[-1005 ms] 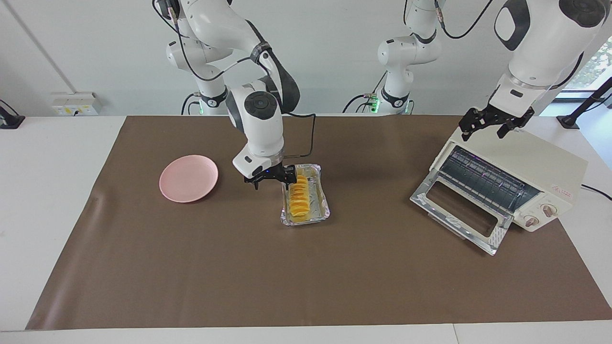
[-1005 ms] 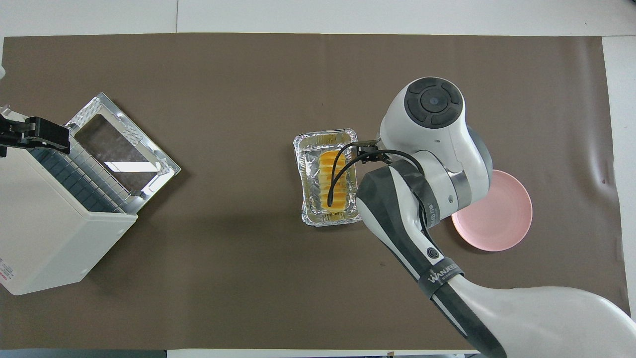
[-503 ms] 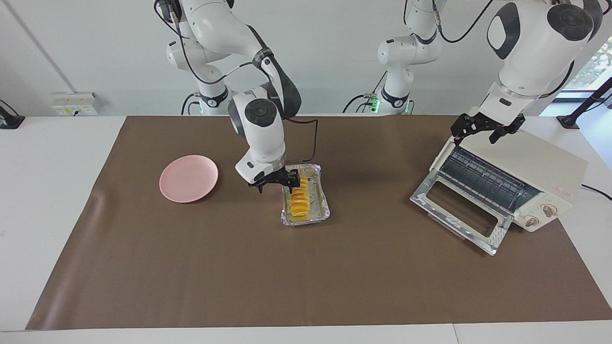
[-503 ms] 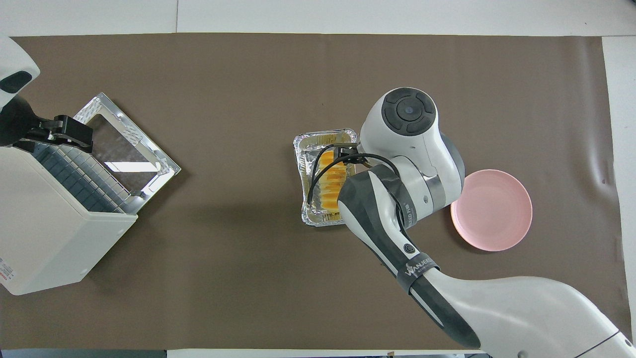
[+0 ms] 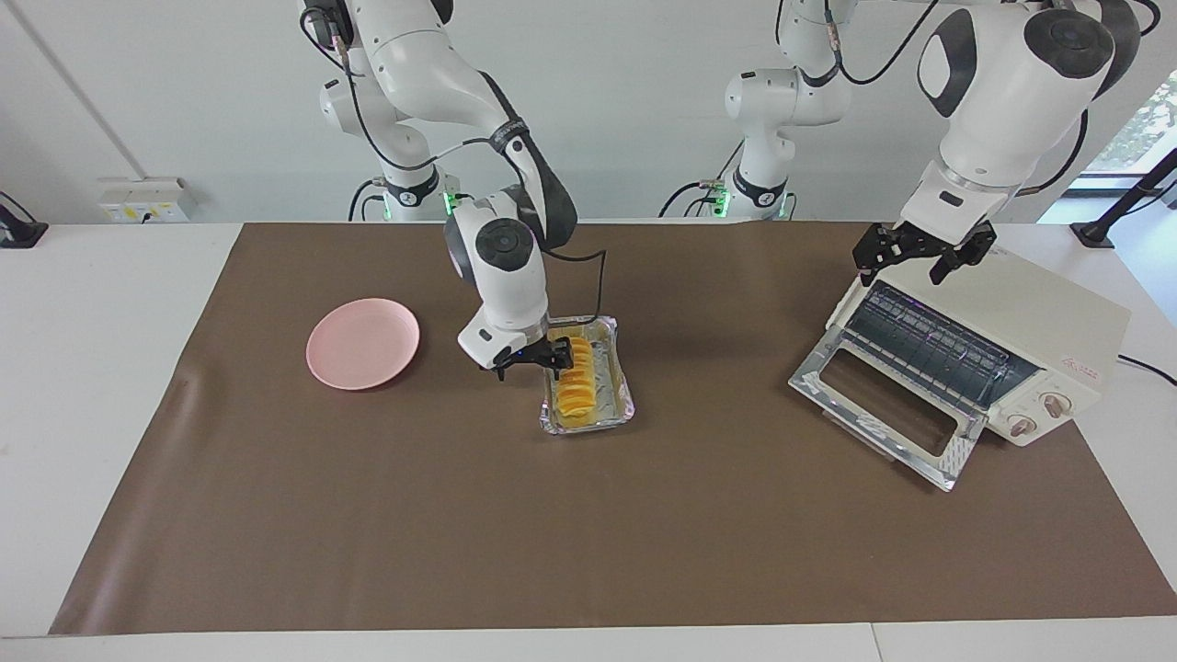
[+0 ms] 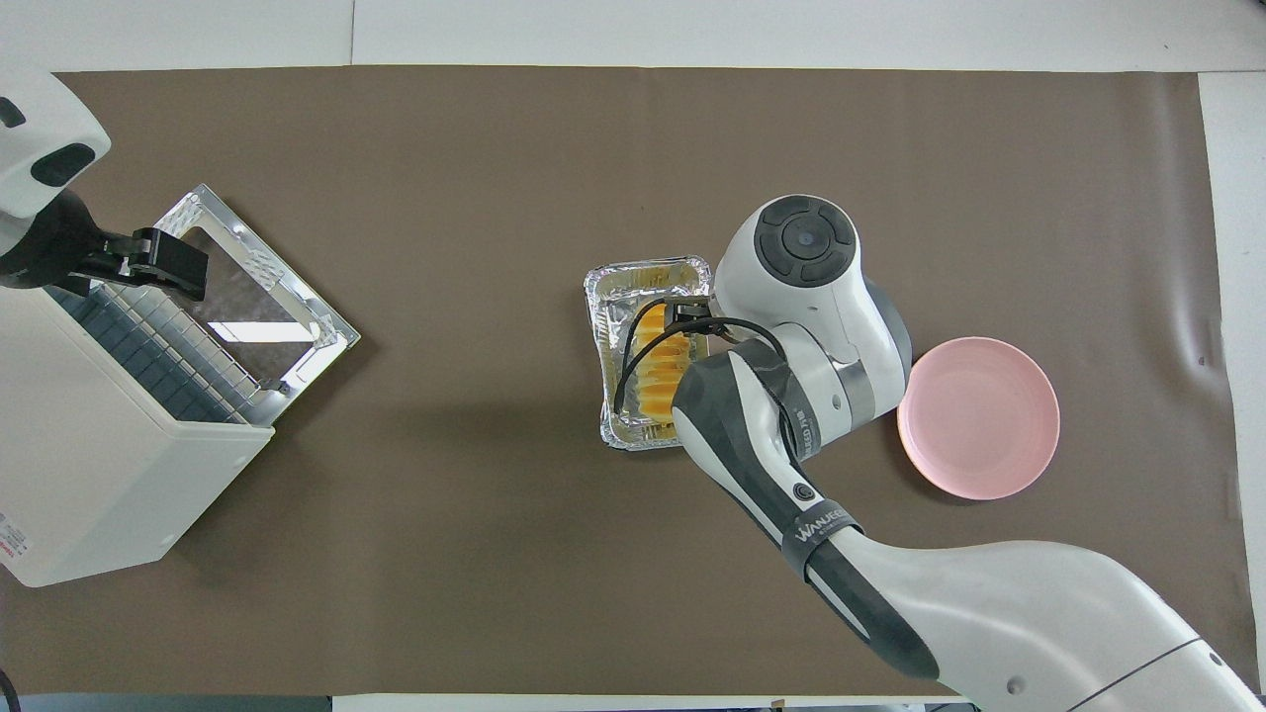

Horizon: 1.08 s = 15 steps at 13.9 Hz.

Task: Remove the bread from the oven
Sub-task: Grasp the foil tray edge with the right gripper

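Observation:
The bread (image 5: 576,384), a ridged yellow-orange loaf, lies in a crinkled foil tray (image 5: 620,397) at the middle of the brown mat, well outside the oven (image 5: 1030,317). My right gripper (image 5: 529,368) is open and low at the tray's side toward the right arm's end, one fingertip close beside the loaf. From above, the bread (image 6: 655,368) is partly covered by the right gripper (image 6: 690,314) and its cable. The oven (image 6: 89,475) stands with its glass door (image 5: 878,414) dropped open. My left gripper (image 5: 908,260) hangs open over the oven's top front edge, holding nothing.
A round pink plate (image 5: 363,343) lies on the mat toward the right arm's end, beside the tray. The oven's wire rack (image 5: 929,342) shows inside with nothing on it. The open door (image 6: 247,287) juts out toward the table's middle.
The right gripper has come lower and closer against the tray and loaf. The left gripper has slid along the oven's top toward its front opening.

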Each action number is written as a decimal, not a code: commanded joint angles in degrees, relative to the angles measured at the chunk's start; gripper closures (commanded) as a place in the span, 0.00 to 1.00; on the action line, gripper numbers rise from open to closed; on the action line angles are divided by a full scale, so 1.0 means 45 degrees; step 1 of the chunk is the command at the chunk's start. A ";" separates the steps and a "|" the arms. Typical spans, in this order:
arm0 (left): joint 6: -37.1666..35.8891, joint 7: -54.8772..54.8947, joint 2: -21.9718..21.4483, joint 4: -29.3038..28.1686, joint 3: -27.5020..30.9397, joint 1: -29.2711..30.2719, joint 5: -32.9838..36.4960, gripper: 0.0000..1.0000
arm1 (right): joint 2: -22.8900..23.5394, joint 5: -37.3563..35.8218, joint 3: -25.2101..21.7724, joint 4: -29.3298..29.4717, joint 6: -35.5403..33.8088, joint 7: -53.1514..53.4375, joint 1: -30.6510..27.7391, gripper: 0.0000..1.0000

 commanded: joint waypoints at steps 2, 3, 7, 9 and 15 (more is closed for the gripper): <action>-0.0002 0.0697 -0.0104 0.0240 0.0294 -0.0072 -0.0703 0.00 | -0.0371 0.0251 0.0006 -0.0729 0.0382 -0.0502 -0.0032 0.01; 0.0112 0.0717 -0.0025 0.0281 0.0314 -0.0053 -0.0763 0.00 | -0.0390 0.0251 -0.0013 -0.0808 0.0383 -0.0482 -0.0013 0.04; 0.0036 0.0698 -0.0044 0.0223 0.0295 0.0239 -0.1268 0.00 | -0.0566 0.0251 0.0006 -0.1568 0.1611 -0.0366 0.0007 0.19; 0.0152 0.0620 -0.0083 0.0029 0.0295 0.0163 -0.1272 0.00 | -0.0586 0.0251 0.0025 -0.1687 0.1749 -0.0054 0.0279 0.47; 0.0112 0.0658 -0.0162 -0.0090 0.0256 0.0221 -0.1330 0.00 | -0.0566 0.0251 0.0025 -0.1512 0.1828 0.0181 0.0319 1.00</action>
